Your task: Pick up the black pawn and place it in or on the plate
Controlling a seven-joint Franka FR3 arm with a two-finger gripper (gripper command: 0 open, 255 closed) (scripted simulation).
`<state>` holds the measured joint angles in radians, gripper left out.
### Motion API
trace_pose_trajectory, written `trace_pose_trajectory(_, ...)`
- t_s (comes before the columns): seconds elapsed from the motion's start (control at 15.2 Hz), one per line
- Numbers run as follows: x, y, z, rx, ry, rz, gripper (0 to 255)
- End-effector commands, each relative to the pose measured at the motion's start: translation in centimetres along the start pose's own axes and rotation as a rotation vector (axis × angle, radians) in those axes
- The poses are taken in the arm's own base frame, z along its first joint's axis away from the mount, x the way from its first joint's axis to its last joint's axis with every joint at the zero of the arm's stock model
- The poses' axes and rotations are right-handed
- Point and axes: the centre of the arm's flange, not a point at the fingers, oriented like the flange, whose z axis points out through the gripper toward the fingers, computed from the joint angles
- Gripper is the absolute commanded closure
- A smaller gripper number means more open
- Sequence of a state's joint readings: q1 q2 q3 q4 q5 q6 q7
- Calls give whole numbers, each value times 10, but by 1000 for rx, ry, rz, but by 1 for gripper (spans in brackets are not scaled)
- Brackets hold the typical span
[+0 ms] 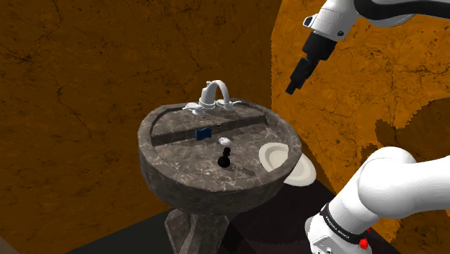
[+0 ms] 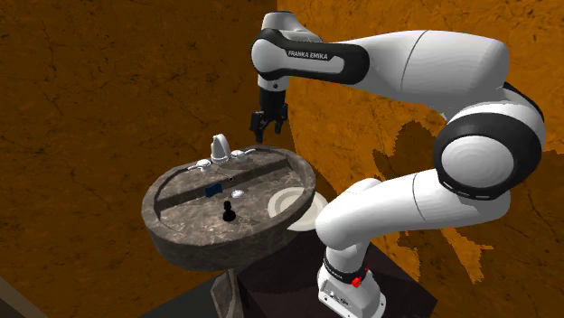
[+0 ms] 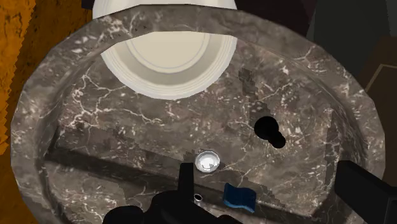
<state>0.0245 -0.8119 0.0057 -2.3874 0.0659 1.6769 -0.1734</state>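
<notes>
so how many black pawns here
1. The small black pawn stands in the dark marble sink, beside the round silver drain, apart from the round cream plate at its rim. None seems hidden.

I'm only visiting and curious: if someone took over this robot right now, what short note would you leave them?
Gripper: open, empty, high above the sink.
Black pawn: upright in the basin, untouched.
Plate: cream, lying on the sink's rim and partly overhanging it, apart from the pawn.
Done: nothing yet.
Left: come down, grasp the pawn, carry it to the plate, release.
</notes>
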Motion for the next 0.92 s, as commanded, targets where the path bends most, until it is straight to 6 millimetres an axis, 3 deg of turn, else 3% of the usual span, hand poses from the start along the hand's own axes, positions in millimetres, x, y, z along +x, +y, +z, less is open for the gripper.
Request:
trace_pose_trajectory(0.0, 0, 0, 0, 0, 0, 0, 0)
trace_pose_trajectory(0.86, 86, -72, 148, -33, -166, 95, 0)
